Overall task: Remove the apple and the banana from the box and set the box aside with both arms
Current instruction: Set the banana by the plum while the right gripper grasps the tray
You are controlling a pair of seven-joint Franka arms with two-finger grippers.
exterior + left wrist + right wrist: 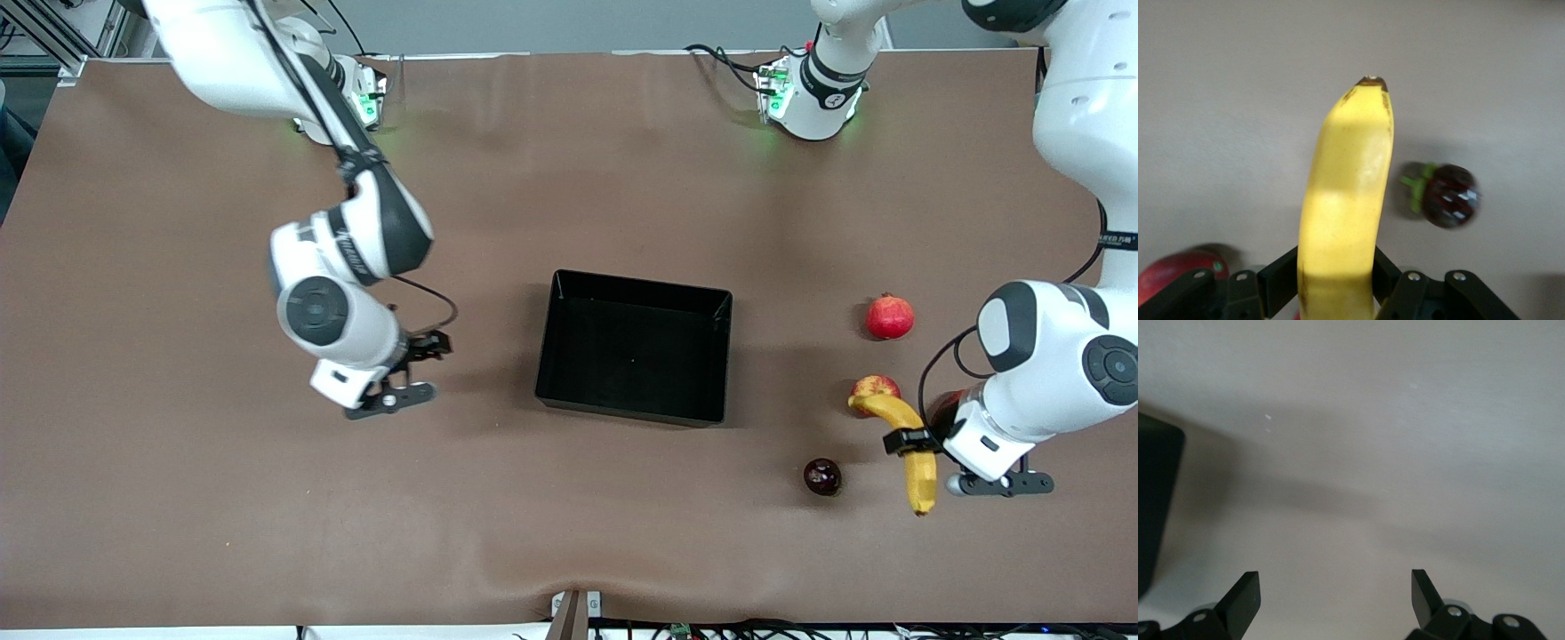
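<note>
Left hand (pixel 909 442) clamped on banana (pixel 909 449) mid-length, over bench (pixel 569 142) at left arm's end, beside apple (pixel 876 388). Banana's long axis runs from apple toward front camera. Box (pixel 569 396) empty at bench centre, well apart from both hands. Right hand (pixel 418 369) moves, fingers apart, over bare bench near box's side at right arm's end. Apple (pixel 890 316) and dark round fruit (pixel 822 476) flank set-down spot; release there looks tight.
</note>
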